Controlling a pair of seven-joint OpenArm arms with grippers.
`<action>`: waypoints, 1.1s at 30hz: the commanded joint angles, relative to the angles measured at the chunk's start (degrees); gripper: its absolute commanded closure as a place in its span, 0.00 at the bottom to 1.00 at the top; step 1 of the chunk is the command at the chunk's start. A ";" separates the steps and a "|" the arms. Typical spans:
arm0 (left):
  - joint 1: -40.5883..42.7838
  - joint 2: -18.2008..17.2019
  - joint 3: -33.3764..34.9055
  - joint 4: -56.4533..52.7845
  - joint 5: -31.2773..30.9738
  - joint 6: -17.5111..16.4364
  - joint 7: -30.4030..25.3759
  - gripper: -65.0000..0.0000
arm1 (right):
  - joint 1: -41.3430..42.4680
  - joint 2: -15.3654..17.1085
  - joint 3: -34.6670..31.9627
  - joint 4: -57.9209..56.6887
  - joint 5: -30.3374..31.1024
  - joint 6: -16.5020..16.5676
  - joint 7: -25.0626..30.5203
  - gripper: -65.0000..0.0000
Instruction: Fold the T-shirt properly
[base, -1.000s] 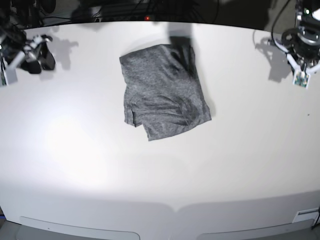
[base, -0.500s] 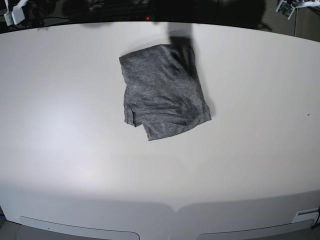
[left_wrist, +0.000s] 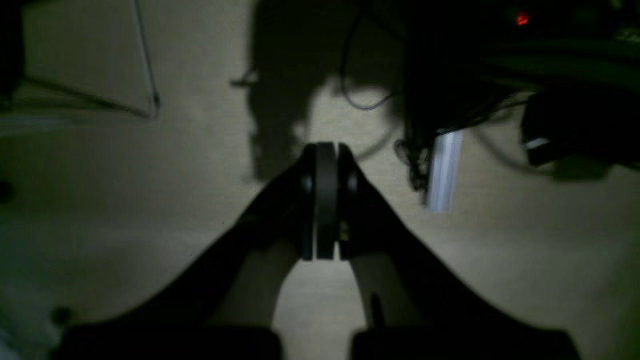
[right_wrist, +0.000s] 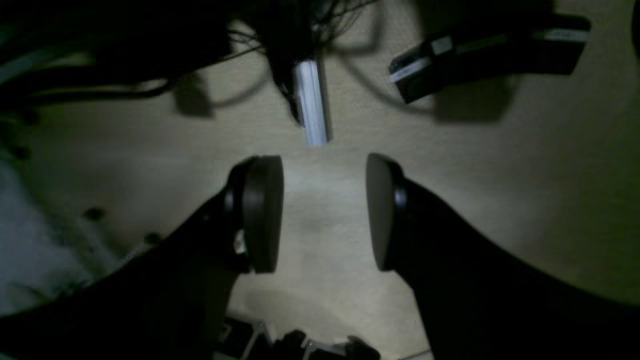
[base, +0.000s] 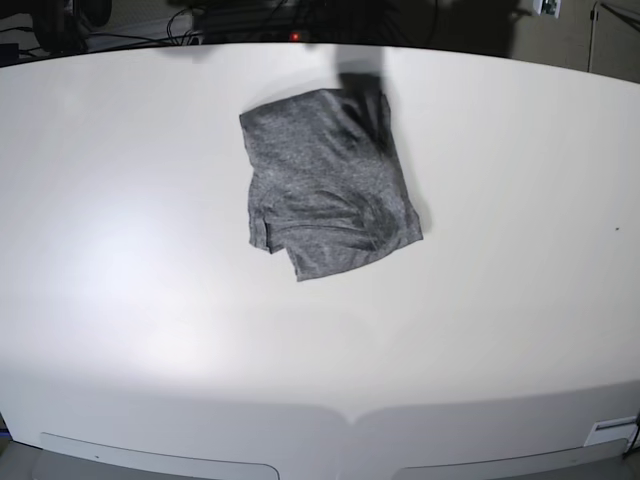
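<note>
The T-shirt lies folded into a rough grey rectangle on the white table, a little behind its middle in the base view, with a dark shadow across its far right corner. No arm shows above the table there. In the left wrist view my left gripper is shut, pads pressed flat together with nothing between them, over a dim beige floor. In the right wrist view my right gripper is open, its two dark pads well apart and empty, also over the floor. The T-shirt shows in neither wrist view.
Cables and dark equipment run behind the table's far edge. The wrist views show a pale metal bar, a black box, tangled cables and a small red light on the floor.
Both arms have drawn back off the table's far corners and almost out of the base view. The T-shirt has not moved.
</note>
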 joint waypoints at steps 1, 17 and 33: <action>-1.20 0.00 -0.17 -4.44 0.61 0.04 -2.45 1.00 | 2.21 0.63 -1.97 -4.35 -2.10 -0.96 3.17 0.60; -17.35 1.68 -0.17 -42.25 7.37 0.07 -21.22 1.00 | 22.75 -2.19 -15.74 -34.49 -11.28 -14.01 16.96 0.60; -17.29 1.99 -0.17 -35.98 7.06 0.04 -24.17 1.00 | 22.58 -2.14 -15.74 -34.47 -5.27 -13.94 20.09 0.60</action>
